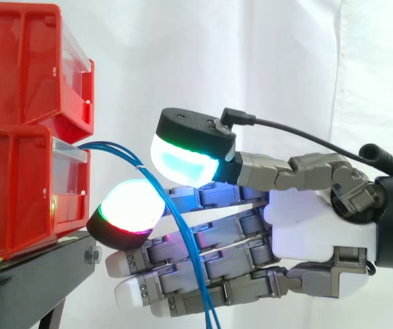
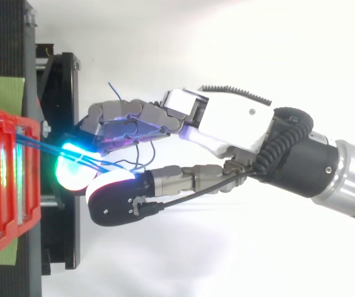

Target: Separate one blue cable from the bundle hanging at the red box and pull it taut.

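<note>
Several thin blue cables (image 1: 186,236) leave the front of the lower red box (image 1: 18,185), arch over and hang down past the bottom of the side view. My hand (image 1: 313,226) reaches in from the right with its fingers nearly straight toward the box. The cables drop across the front of those fingers, through the gap between the thumb pad (image 1: 183,161) above and a glowing fingertip (image 1: 131,205) below. In the top view the cables (image 2: 41,146) run from the box (image 2: 4,185) to the space between the glowing fingertip and the thumb of the hand (image 2: 221,120). The hand is partly closed.
A second red box (image 1: 18,62) is stacked on the lower one, both on a black stand (image 1: 25,281). The stand's frame (image 2: 60,80) lies just under the fingertips. A white curtain hangs behind.
</note>
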